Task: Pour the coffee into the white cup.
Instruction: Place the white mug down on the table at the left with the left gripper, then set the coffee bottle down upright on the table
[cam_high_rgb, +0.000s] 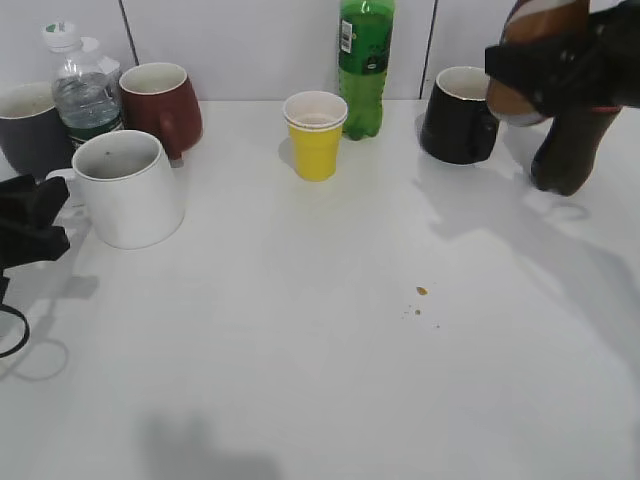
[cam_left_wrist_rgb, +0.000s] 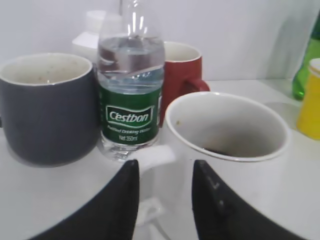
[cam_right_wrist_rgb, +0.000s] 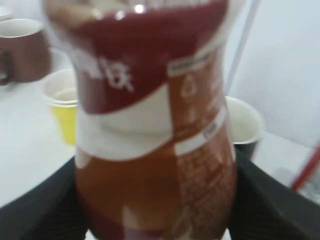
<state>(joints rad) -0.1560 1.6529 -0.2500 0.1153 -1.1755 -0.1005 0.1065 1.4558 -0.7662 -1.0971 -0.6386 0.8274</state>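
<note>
We are seeing the right end effector (cam_high_rgb: 560, 65) holding the coffee (cam_high_rgb: 530, 60) lifted off the desk (cam_high_rgb: 350, 330) at the upper right of the exterior view, beside a black mug (cam_high_rgb: 458, 115); there the bottle is mostly hidden by the dark fingers, so only its brown body is showing. The right wrist view is filling that gap: the coffee (cam_right_wrist_rgb: 150, 125) is sitting clamped between the two fingers (cam_right_wrist_rgb: 40, 210), its brown-red label with a white swoosh and small white print facing us, though blur is keeping us from reading any of the writing. The white cup (cam_high_rgb: 128, 188) is standing on the desk at the left, just in front of a dark grey mug (cam_high_rgb: 25, 125), a clear water bottle (cam_high_rgb: 85, 95) and a red-brown mug (cam_high_rgb: 165, 105). The left end effector (cam_high_rgb: 25, 225) is showing in the exterior view only as a dark shape at the left edge beside the cup, whereas the left wrist view is showing its fingers (cam_left_wrist_rgb: 112, 210) spread apart on either side of the white cup's handle (cam_left_wrist_rgb: 152, 157), gripping nothing. That same view is letting us read the water bottle's green label, "Cestbon". A yellow paper cup (cam_high_rgb: 315, 135) and a green bottle (cam_high_rgb: 365, 65) are standing at the back centre.
</note>
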